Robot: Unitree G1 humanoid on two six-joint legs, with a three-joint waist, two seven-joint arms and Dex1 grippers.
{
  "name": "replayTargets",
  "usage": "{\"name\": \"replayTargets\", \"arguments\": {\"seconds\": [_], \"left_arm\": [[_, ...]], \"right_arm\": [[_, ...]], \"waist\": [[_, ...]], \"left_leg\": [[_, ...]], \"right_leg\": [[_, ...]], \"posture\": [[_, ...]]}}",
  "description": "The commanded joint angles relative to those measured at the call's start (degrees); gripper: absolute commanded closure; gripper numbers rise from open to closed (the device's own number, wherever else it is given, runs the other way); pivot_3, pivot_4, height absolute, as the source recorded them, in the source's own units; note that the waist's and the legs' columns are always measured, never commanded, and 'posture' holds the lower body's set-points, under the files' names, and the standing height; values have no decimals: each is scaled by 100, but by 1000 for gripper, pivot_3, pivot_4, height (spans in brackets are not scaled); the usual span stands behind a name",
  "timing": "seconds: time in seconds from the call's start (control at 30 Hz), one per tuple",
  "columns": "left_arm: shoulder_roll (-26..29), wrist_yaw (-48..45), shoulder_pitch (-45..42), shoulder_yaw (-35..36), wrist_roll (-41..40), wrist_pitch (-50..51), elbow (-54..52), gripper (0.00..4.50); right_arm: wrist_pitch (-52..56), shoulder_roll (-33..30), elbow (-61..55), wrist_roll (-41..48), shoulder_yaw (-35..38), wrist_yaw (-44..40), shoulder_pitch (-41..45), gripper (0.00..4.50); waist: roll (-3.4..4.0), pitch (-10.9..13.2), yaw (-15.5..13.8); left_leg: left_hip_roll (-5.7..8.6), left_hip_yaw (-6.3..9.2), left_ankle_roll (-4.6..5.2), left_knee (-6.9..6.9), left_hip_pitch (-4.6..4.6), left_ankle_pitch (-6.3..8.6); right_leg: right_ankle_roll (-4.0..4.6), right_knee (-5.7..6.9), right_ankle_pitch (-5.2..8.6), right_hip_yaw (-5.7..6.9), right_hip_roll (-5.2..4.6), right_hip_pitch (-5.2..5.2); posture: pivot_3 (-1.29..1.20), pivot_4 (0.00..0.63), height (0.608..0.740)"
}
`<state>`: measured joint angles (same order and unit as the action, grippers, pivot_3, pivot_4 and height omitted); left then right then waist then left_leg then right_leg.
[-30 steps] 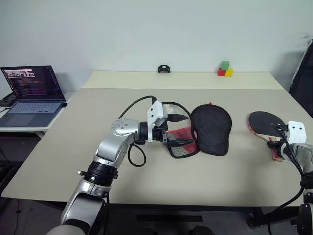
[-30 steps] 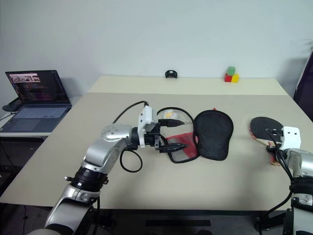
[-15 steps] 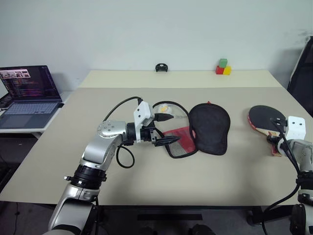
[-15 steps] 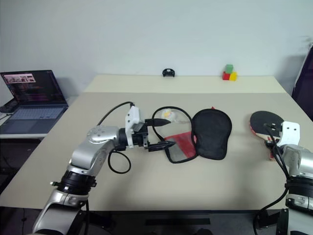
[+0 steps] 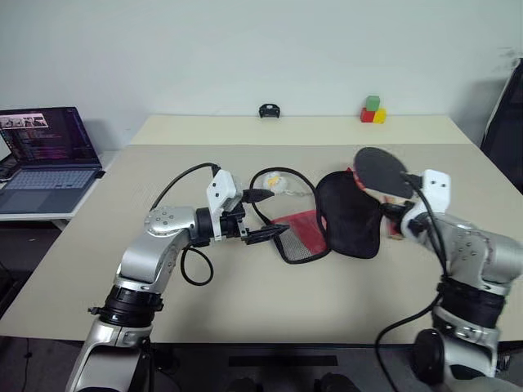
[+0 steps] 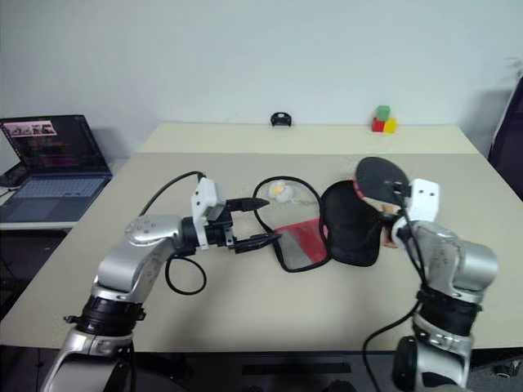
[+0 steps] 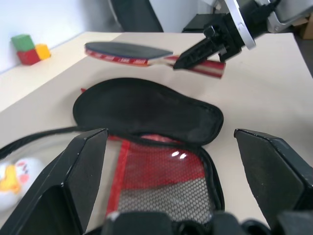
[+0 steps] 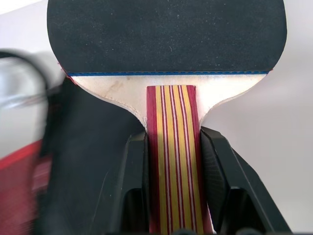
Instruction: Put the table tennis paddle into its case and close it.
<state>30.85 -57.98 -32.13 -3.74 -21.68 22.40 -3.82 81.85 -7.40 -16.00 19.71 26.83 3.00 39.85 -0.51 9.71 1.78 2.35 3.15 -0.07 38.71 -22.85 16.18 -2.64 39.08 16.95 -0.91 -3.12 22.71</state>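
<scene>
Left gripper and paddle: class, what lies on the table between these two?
The opened case lies between the open left gripper and the paddle held in the right gripper, seen from the head views.

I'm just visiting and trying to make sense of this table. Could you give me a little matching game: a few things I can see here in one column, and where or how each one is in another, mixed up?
Things:
1. table tennis paddle
2. case
3. laptop
4. coloured blocks

States or places:
A. lying unzipped in the middle of the table
B. at the table's far edge, near the wall
C. held by its handle in the right gripper, above the case
D. on a separate surface beside the table, on the robot's left, screen lit

Pairs: 1-C, 2-A, 3-D, 4-B
</scene>
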Motion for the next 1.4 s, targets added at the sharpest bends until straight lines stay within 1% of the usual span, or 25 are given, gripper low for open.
{"name": "replayTargets", "arguments": {"seconds": [0.03, 0.2, 0.43, 0.7, 0.93, 1.4], "left_arm": [[99, 106, 10, 245, -156, 83, -330, 0], [124, 175, 56, 239, -192, 140, -446, 0], [109, 260, 132, 238, -190, 159, -552, 0], [110, 263, 141, 234, -191, 145, -553, 0], [116, 246, 154, 227, -188, 135, -549, 0], [100, 240, 172, 206, -183, 126, -542, 0]], "right_arm": [[-183, 311, -260, -24, -58, 174, 206, 3433], [-460, 574, -19, -142, -271, 249, 112, 3433], [-993, 477, 508, -359, -724, 147, -134, 3433], [-1294, 458, 750, -457, -925, 158, -253, 3433], [-1425, 367, 789, -637, -1134, 199, -373, 3433], [-1660, 299, 805, -882, -1312, 259, -525, 3433]], "waist": [[0, 0, -4], [0, 0, -8], [1, -1, 10], [1, -1, 10], [1, -1, 10], [1, -1, 9]], "left_leg": [[0, 0, -1, 0, -3, 0], [4, -4, -19, 0, -10, -11], [3, -9, -18, -4, -8, -11], [2, -23, -19, -5, -15, -11], [2, -26, -19, -4, -15, -11], [2, -26, -19, -3, -15, -11]], "right_leg": [[0, 0, 0, 0, 0, 3], [0, 0, 0, -2, -1, 13], [0, 4, 0, -7, 1, 20], [0, 18, 0, -10, 2, 41], [1, 25, 0, -10, 2, 45], [1, 31, 0, -11, 2, 46]], "posture": [[0, 150, 740], [0, 150, 740], [0, 150, 740], [0, 150, 740], [0, 150, 740], [0, 150, 740]]}}
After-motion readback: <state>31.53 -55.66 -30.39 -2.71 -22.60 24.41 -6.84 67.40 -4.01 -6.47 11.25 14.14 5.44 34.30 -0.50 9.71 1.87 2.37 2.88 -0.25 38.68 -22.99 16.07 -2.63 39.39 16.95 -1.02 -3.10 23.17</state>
